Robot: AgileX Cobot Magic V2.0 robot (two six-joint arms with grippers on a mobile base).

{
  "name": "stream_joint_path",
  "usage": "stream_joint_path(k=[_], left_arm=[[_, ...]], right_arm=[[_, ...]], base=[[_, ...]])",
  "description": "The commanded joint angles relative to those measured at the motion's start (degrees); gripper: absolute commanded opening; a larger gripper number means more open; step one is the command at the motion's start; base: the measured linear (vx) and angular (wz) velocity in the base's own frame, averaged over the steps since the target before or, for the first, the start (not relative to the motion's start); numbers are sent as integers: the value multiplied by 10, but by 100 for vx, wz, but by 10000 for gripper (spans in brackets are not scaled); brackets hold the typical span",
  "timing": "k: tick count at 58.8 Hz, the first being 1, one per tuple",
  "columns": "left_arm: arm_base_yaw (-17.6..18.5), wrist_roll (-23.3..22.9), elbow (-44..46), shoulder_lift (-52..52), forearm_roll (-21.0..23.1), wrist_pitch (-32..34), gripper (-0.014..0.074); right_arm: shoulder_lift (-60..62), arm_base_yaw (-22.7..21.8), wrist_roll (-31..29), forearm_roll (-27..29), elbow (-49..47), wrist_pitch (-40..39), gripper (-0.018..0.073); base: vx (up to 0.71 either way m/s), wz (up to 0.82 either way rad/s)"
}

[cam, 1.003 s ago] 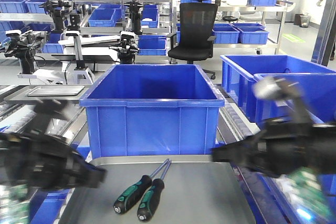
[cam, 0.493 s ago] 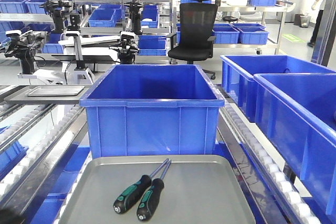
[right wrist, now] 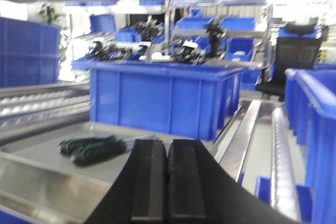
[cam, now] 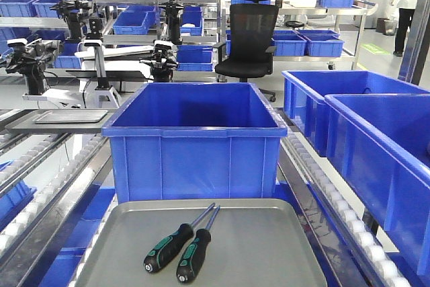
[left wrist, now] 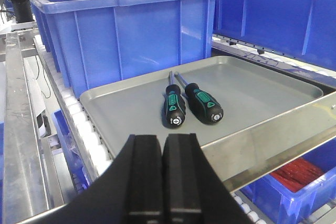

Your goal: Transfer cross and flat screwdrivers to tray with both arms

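Two black-and-green screwdrivers (cam: 168,247) (cam: 193,253) lie side by side on the grey tray (cam: 269,247), shafts pointing toward the blue bin. They also show in the left wrist view (left wrist: 173,109) (left wrist: 203,103) on the tray (left wrist: 262,93), and blurred in the right wrist view (right wrist: 94,148). My left gripper (left wrist: 164,142) is shut and empty, below the tray's near rim. My right gripper (right wrist: 166,148) is shut and empty, right of the screwdrivers. Neither arm shows in the front view.
A large blue bin (cam: 195,139) stands just behind the tray. More blue bins (cam: 376,146) line the right side. Roller rails (cam: 322,186) run along both sides. A small shiny tray (cam: 70,117) sits at the far left; an office chair (cam: 248,38) stands behind.
Both arms, blurred in the front view a second ago, have pulled back out of that view. The screwdrivers stay on the tray.
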State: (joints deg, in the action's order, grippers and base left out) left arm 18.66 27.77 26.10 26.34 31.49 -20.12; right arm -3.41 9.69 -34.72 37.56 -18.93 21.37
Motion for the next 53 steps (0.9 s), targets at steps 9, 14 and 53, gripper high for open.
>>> stream_joint_path(k=[9,14,53], left_arm=[[2,0,17,1,13,39,-3],[2,0,17,1,13,39,-3],[-142,-246,-262,-278,-291,150,-3]], right_arm=[[-10,-1,-1,7,-15,-24,-8],[-10,-1,-1,7,-15,-24,-8],[-8,-1,-1,7,-15,-23,-8]], base=[[0,0],[0,0],[0,0]])
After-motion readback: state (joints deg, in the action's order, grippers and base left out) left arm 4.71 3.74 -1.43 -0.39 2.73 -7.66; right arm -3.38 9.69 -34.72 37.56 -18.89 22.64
